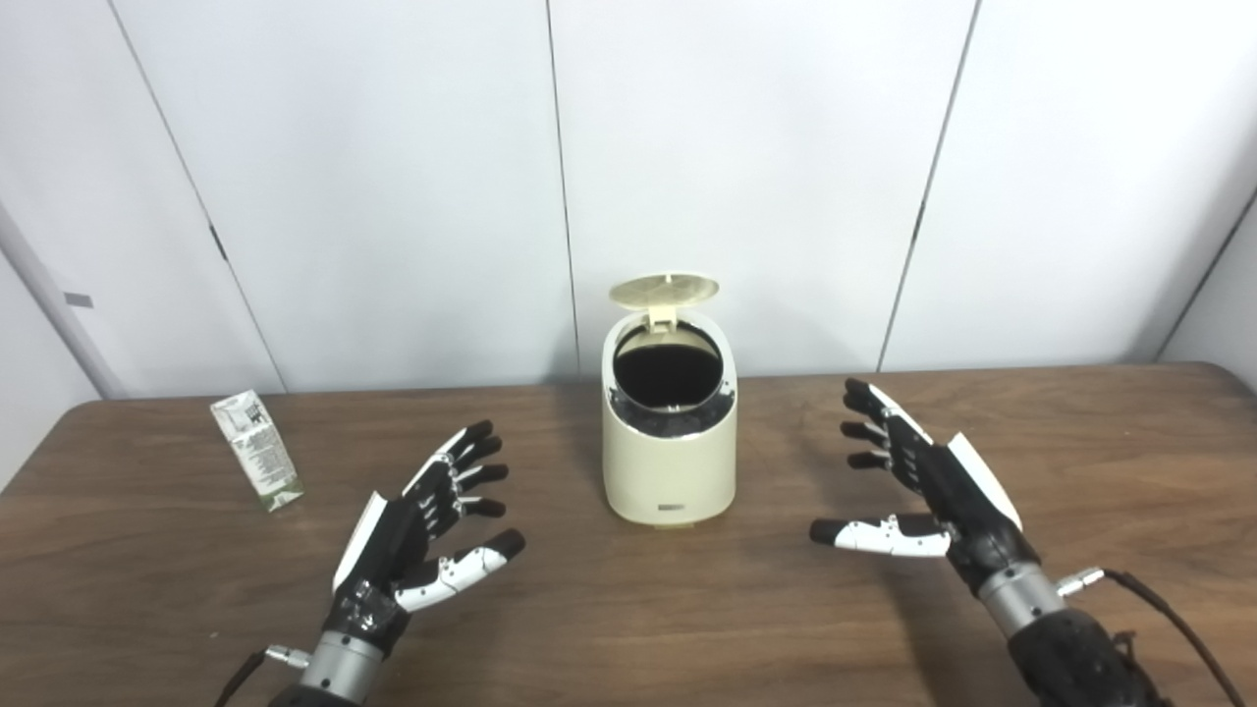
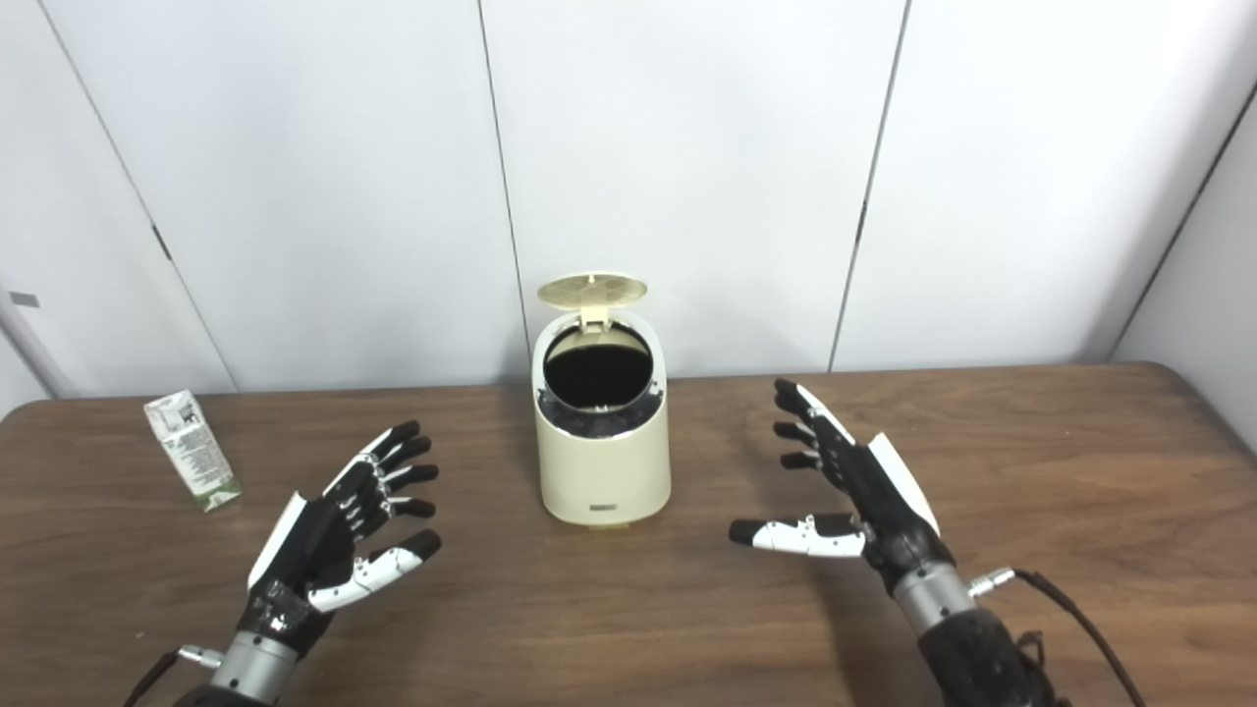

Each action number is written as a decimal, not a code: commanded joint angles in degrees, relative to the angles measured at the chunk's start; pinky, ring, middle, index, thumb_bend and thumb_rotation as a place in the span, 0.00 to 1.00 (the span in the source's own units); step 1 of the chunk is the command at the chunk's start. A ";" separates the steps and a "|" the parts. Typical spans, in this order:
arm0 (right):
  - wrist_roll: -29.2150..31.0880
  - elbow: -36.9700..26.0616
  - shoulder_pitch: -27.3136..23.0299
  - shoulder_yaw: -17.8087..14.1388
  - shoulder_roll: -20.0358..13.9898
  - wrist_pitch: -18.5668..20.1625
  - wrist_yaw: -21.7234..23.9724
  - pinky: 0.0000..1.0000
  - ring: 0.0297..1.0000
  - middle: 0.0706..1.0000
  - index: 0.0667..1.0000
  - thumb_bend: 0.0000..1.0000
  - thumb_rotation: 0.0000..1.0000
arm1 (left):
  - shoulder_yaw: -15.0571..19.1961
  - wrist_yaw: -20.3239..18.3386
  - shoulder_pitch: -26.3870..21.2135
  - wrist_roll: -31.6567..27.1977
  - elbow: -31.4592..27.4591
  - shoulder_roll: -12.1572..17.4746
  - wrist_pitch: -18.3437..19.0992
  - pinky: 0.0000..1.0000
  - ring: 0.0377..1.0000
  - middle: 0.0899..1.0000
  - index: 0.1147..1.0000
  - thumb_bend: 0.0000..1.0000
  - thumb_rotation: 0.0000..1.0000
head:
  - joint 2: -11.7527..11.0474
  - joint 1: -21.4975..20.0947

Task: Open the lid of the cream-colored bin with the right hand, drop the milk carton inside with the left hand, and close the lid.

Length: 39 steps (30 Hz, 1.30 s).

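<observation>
The cream-colored bin stands mid-table with its lid flipped up at the back, showing a dark inside. A white and green milk carton stands on the table at the far left, leaning slightly. My left hand hovers open over the table between carton and bin, touching neither. To the right of the bin my right hand is open too, fingers spread, thumb pointing toward the bin, with a gap between them.
The brown wooden table runs the full width, with rounded far corners. White wall panels stand close behind the bin. A black cable trails from my right wrist.
</observation>
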 commanded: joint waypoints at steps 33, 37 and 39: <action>0.26 -1.89 0.25 0.31 -2.15 -3.15 -2.10 0.58 0.80 0.89 0.90 0.83 0.34 | 5.35 4.36 -4.72 7.37 -10.07 7.23 -1.90 0.60 0.75 0.79 0.82 0.75 0.10 | -8.33 21.87; 0.02 -2.16 -0.11 0.45 -2.41 -2.93 -1.85 0.56 0.80 0.90 0.90 0.83 0.36 | 7.37 4.60 -7.90 7.97 -10.65 10.85 -1.42 0.57 0.73 0.78 0.80 0.77 0.06 | -8.36 22.04; 0.18 -2.10 -0.25 0.40 -2.54 -3.13 -1.78 0.55 0.80 0.89 0.90 0.83 0.36 | 7.85 4.37 -9.01 7.44 -10.64 12.24 -0.94 0.58 0.73 0.78 0.80 0.76 0.02 | -8.33 21.97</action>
